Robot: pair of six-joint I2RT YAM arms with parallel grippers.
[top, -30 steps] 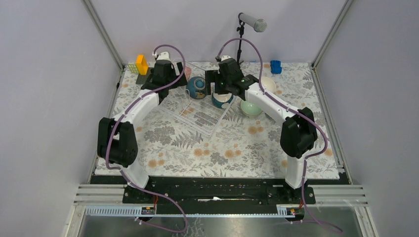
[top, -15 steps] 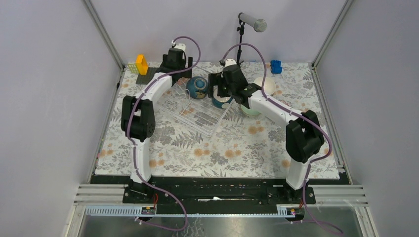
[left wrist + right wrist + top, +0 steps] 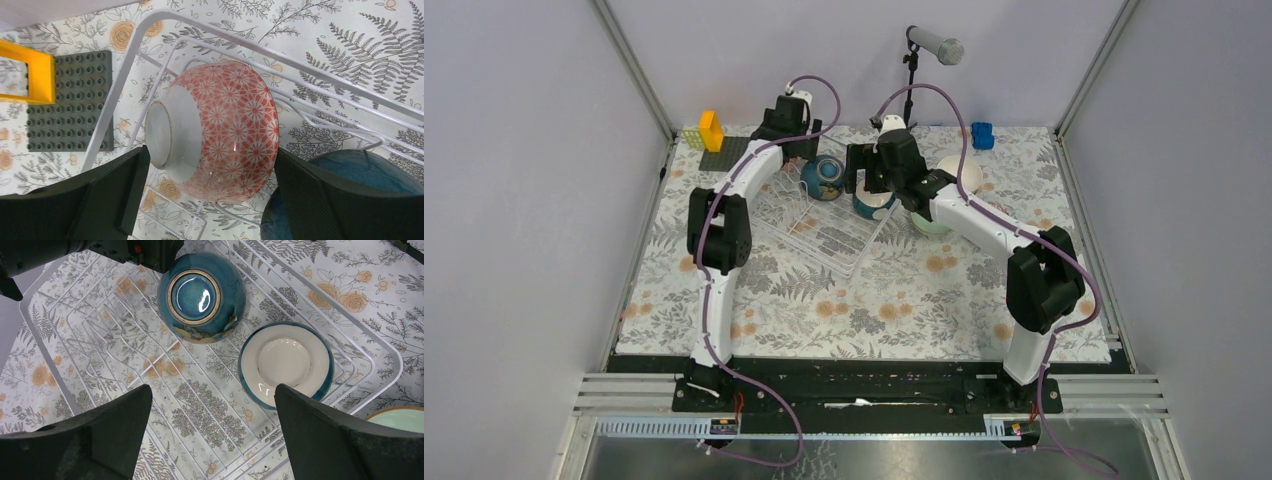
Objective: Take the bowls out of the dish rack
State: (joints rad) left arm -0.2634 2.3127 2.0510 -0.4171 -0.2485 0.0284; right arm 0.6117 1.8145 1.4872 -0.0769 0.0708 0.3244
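A red flower-patterned bowl (image 3: pixel 225 135) stands on edge in the clear dish rack (image 3: pixel 131 65). My left gripper (image 3: pixel 210 200) is open and straddles it, one finger by its white foot, the other by its rim. A dark blue bowl (image 3: pixel 202 297) stands in the rack right beside it. A teal-rimmed bowl (image 3: pixel 285 365) with a white inside sits upright in the rack's corner. My right gripper (image 3: pixel 212 435) hangs open above the rack floor (image 3: pixel 200 405), holding nothing. In the top view the left gripper (image 3: pixel 802 150) hides the red bowl.
A pale green bowl (image 3: pixel 931 220) and a white bowl (image 3: pixel 964 170) sit on the floral cloth right of the rack. A grey studded mat (image 3: pixel 70 100) and yellow block (image 3: pixel 35 75) lie at the back left. A blue block (image 3: pixel 982 135) and a microphone (image 3: pixel 934 45) stand at the back.
The left arm has stretched toward the back and swung right, bringing its gripper over the rack's far corner. The right gripper shifted only slightly. Both stayed open.
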